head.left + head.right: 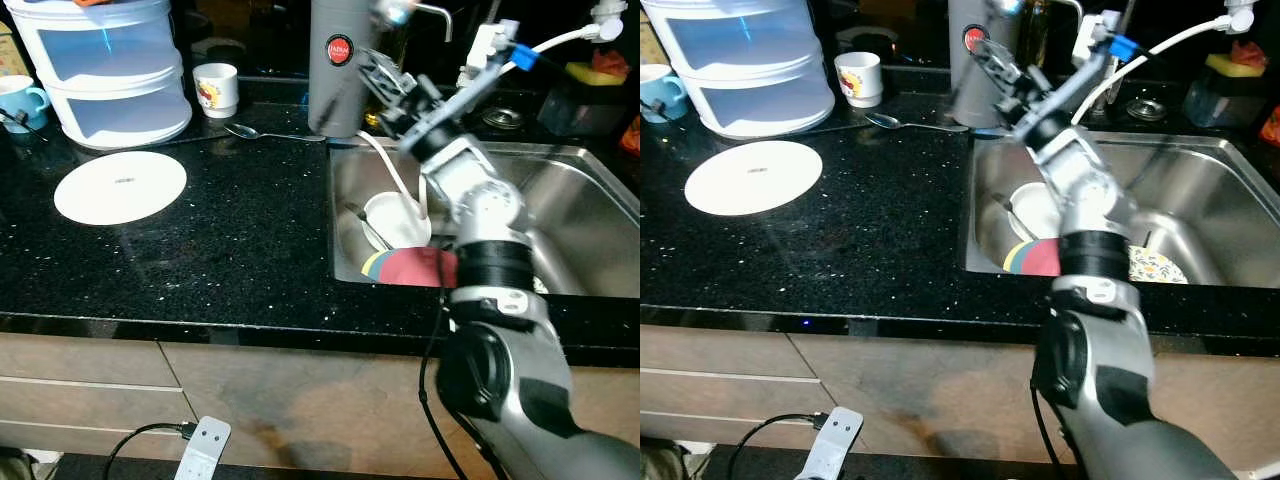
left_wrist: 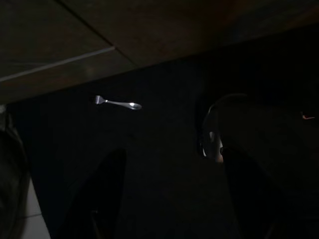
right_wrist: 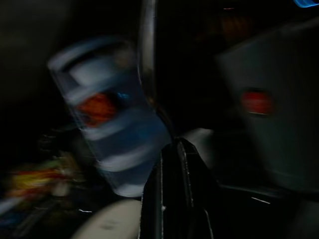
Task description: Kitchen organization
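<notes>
My right arm reaches up over the sink [image 1: 585,195], and its gripper [image 1: 372,62] hangs in front of a tall grey flask [image 1: 338,70] with a red badge. In the blurred right wrist view the black fingers [image 3: 172,191] are pressed together on a thin metal utensil [image 3: 147,59] that sticks out past their tips. A white bowl [image 1: 395,218] and red and yellow plates [image 1: 412,268] lie in the sink. A white plate [image 1: 120,187] and a spoon [image 1: 265,133] rest on the black counter. My left gripper [image 2: 174,199] hangs idle in the dark, fingers apart.
A clear stacked container [image 1: 115,75], a white mug [image 1: 217,88] and a blue cup [image 1: 20,100] stand at the counter's back left. A patterned plate [image 1: 1155,267] lies in the sink. The wrist camera mount of my left arm shows below the drawers.
</notes>
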Motion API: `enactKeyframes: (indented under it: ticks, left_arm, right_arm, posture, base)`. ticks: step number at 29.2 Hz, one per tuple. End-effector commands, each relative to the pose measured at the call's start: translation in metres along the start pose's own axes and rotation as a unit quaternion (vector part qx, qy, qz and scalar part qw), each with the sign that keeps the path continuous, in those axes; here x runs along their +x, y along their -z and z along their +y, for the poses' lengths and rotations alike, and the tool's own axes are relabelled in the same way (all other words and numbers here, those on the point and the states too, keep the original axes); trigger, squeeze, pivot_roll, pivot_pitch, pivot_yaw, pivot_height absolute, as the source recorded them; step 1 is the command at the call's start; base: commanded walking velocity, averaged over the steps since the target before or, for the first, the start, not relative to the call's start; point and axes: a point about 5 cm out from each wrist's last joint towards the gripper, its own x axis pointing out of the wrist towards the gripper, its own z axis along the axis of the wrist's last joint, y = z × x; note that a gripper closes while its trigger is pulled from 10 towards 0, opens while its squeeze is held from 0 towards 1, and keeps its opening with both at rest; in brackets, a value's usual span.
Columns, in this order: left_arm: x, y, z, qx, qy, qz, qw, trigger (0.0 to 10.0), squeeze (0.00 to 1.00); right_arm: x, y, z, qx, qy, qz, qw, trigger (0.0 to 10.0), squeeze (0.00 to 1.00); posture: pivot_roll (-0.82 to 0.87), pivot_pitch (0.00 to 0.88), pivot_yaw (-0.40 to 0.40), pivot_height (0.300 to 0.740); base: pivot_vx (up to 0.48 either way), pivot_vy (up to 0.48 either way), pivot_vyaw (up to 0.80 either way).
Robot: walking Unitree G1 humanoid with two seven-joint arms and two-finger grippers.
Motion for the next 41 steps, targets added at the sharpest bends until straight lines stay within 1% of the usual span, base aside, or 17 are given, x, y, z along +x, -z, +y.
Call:
enactKeyframes:
  ticks: [1,5,12,17,19,21,22,23,24,29,32,34,35,36,38,39,41]
  left_arm:
    - [-0.001,0.002,0.004,0.007,-0.006,0.008,1.0,10.0,0.0]
    - [-0.001,0.001,0.006,0.007,-0.008,0.009,1.0,10.0,0.0]
    - [-0.001,-0.002,0.008,0.008,-0.01,0.008,1.0,10.0,0.0]
    - [0.0,-0.004,0.008,0.01,-0.01,0.006,1.0,10.0,0.0]
    - [0.0,-0.005,0.008,0.01,-0.009,0.006,1.0,10.0,0.0]
    - [0.0,-0.006,0.008,0.01,-0.009,0.006,1.0,10.0,0.0]
    - [0.0,-0.006,0.007,0.009,-0.009,0.006,1.0,10.0,0.0]
    - [0.0,-0.006,0.007,0.009,-0.009,0.006,1.0,10.0,0.0]
    - [0.0,-0.006,0.007,0.008,-0.008,0.006,1.0,10.0,0.0]
    - [0.0,-0.007,0.006,0.006,-0.005,0.006,1.0,10.0,0.0]
    - [0.0,-0.006,0.005,0.005,-0.002,0.008,1.0,10.0,0.0]
    - [0.0,-0.006,0.005,0.006,0.001,0.01,1.0,10.0,0.0]
    - [0.001,-0.005,0.004,0.007,0.004,0.012,1.0,10.0,0.0]
    - [0.001,-0.005,0.004,0.007,0.004,0.012,1.0,10.0,0.0]
    - [0.001,-0.005,0.004,0.007,0.005,0.012,1.0,10.0,0.0]
    - [0.001,-0.005,0.004,0.007,0.005,0.012,1.0,10.0,0.0]
    - [0.001,-0.005,0.003,0.007,0.007,0.013,1.0,10.0,0.0]
  right_arm:
    - [-0.006,-0.003,-0.004,-0.026,0.02,0.01,0.999,0.0,0.0]
    - [-0.022,-0.009,-0.017,-0.066,0.069,0.018,0.995,0.0,0.0]
    - [-0.047,-0.017,-0.042,-0.195,0.161,0.077,0.964,0.0,0.0]
    - [-0.051,-0.012,-0.044,-0.225,0.171,0.105,0.953,0.0,0.0]
    - [-0.053,-0.005,-0.045,-0.27,0.173,0.14,0.937,0.0,0.0]
    - [-0.053,-0.002,-0.046,-0.289,0.172,0.155,0.929,0.0,0.0]
    - [-0.053,0.003,-0.045,-0.308,0.167,0.171,0.921,2.4,0.0]
    - [-0.053,0.003,-0.045,-0.308,0.167,0.171,0.921,2.4,0.0]
    - [-0.052,0.01,-0.044,-0.327,0.164,0.193,0.911,10.0,0.0]
    - [-0.047,0.029,-0.045,-0.367,0.164,0.243,0.883,10.0,0.0]
    - [-0.045,0.044,-0.046,-0.397,0.146,0.303,0.854,10.0,0.0]
    - [-0.043,0.052,-0.049,-0.43,0.132,0.358,0.818,10.0,0.0]
    - [-0.039,0.055,-0.051,-0.46,0.122,0.4,0.783,10.0,0.0]
    - [-0.039,0.055,-0.051,-0.46,0.122,0.4,0.783,10.0,0.0]
    - [-0.034,0.058,-0.052,-0.484,0.113,0.429,0.755,10.0,0.0]
    - [-0.034,0.058,-0.052,-0.484,0.113,0.429,0.755,10.0,0.0]
    - [-0.031,0.068,-0.052,-0.511,0.076,0.474,0.713,10.0,0.0]
  posture:
    - [0.09,0.0,0.004,0.74]
    - [0.08,0.0,0.008,0.74]
    - [0.05,0.0,0.021,0.74]
    - [0.04,0.0,0.021,0.74]
    - [0.04,0.0,0.021,0.74]
    - [0.04,0.0,0.021,0.74]
    - [0.04,0.0,0.02,0.74]
    - [0.04,0.0,0.02,0.74]
    - [0.04,0.0,0.018,0.74]
    - [0.04,0.0,0.015,0.74]
    - [0.04,0.0,0.013,0.74]
    - [0.03,0.0,0.012,0.74]
    - [0.03,0.0,0.007,0.74]
    - [0.03,0.0,0.007,0.74]
    - [0.03,0.0,0.002,0.74]
    - [0.03,0.0,0.002,0.74]
    - [0.03,0.0,-0.004,0.74]
  base:
    - [0.0,0.0,0.0]
    - [0.0,0.0,0.0]
    - [0.0,0.0,-0.33]
    - [0.0,0.0,-0.77]
    - [0.0,0.0,-0.39]
    - [0.0,0.0,0.0]
    - [0.0,0.0,0.0]
    - [0.0,0.0,0.0]
    - [0.0,0.0,0.0]
    - [0.0,0.0,0.0]
    - [0.0,0.0,0.0]
    - [0.0,0.0,0.0]
    - [0.0,0.0,0.0]
    - [0.0,0.0,0.0]
    - [0.0,0.0,0.0]
    - [0.0,0.0,0.0]
    - [0.0,0.0,0.0]
